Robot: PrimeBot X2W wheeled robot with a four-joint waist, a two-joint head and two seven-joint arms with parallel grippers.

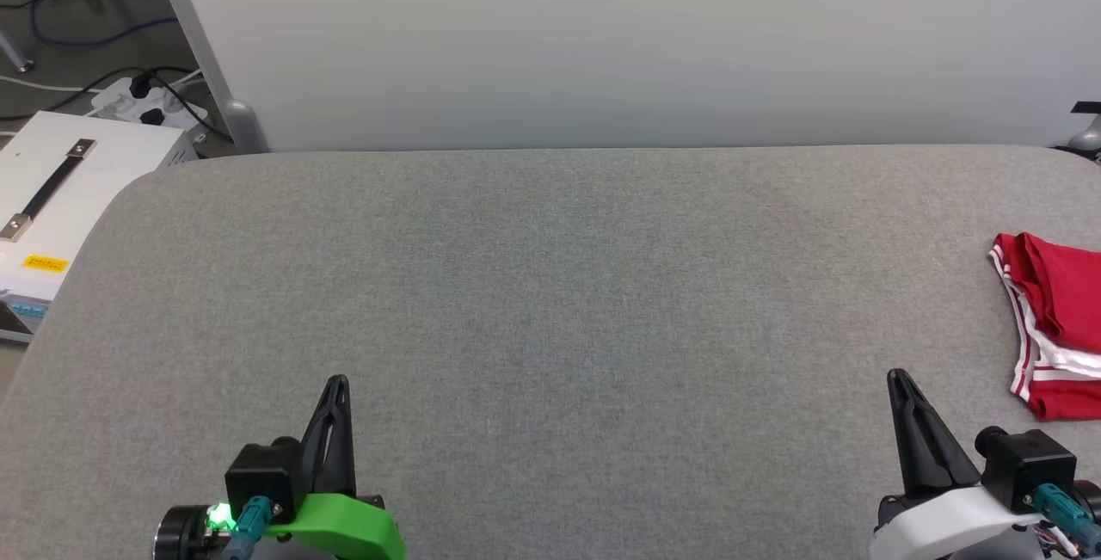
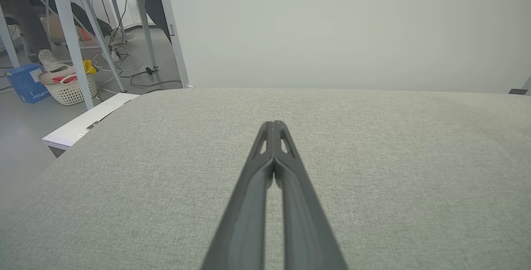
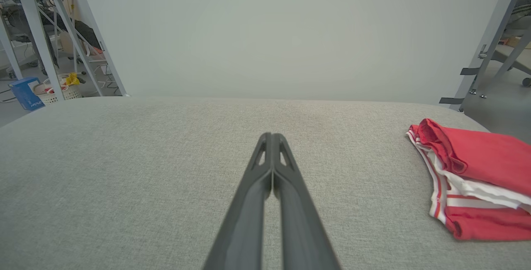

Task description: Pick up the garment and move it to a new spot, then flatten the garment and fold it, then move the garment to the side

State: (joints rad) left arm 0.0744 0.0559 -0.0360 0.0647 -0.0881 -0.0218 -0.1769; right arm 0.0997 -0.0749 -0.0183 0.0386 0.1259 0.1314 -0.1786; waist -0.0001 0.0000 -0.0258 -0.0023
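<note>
From the head camera, a grey cloth-covered table [image 1: 550, 285] spans the scene. The garment [image 1: 1058, 319] lies folded in a compact red bundle at the table's far right, partly cut off by the picture's edge, with white layers and striped trim showing along its left and near sides. The left gripper [image 1: 338, 384] (on a green mount) sits at the near left and the right gripper [image 1: 899, 378] (on a white mount) at the near right. Each has its two dark fingers pressed together with nothing between them, and both are well apart from the garment. Off the table's left edge stands a white box [image 1: 60, 190] with a black strap handle. A pale panel [image 1: 602, 35] rises behind the far edge.

In the left wrist camera, the left gripper's fingers meet at their tips above bare grey cloth. A white basket [image 2: 68, 87] and a blue box [image 2: 25, 83] sit on the floor at far left.

In the right wrist camera, the right gripper's fingers are likewise clenched and empty over the cloth. The garment [image 3: 477, 178] rests flat on the table to their right, apart from them.
</note>
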